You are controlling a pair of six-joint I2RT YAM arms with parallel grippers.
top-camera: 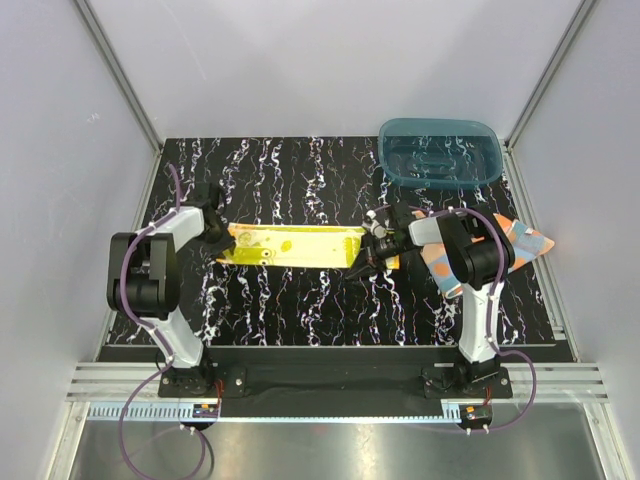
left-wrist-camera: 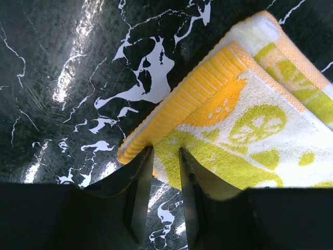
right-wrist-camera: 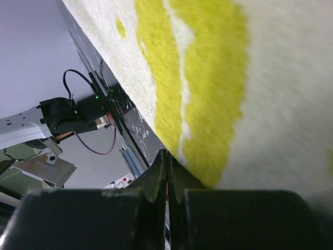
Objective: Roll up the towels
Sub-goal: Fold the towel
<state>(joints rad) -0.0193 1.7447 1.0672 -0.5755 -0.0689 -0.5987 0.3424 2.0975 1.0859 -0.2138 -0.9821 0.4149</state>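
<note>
Yellow towel [top-camera: 295, 246] lies across mid-surface; right claw [right-wrist-camera: 167, 156] closed on one end, left claw [left-wrist-camera: 165, 151] narrowly parted at the other hem. Rolling seems barely begun; next, an end must turn over evenly

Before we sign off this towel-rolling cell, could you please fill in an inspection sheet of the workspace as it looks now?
Surface: black white-veined table top, glossy.
Job's things: yellow lemon-print rectangular cloth towel stretched between the two grippers, not yet rolled; orange polka-dot cloth towel at the right, partly hidden by the right arm.
Clutter: teal translucent plastic tub in the far right corner.
Grippers: left gripper narrowly apart at the yellow towel's corner, grip unclear; right gripper shut at the towel's other end, pinch not confirmed.
Cables: purple cables looped along each arm.
Surroundings: pale grey enclosure walls; metal frame rails and a metallic strip along the front edge.
</note>
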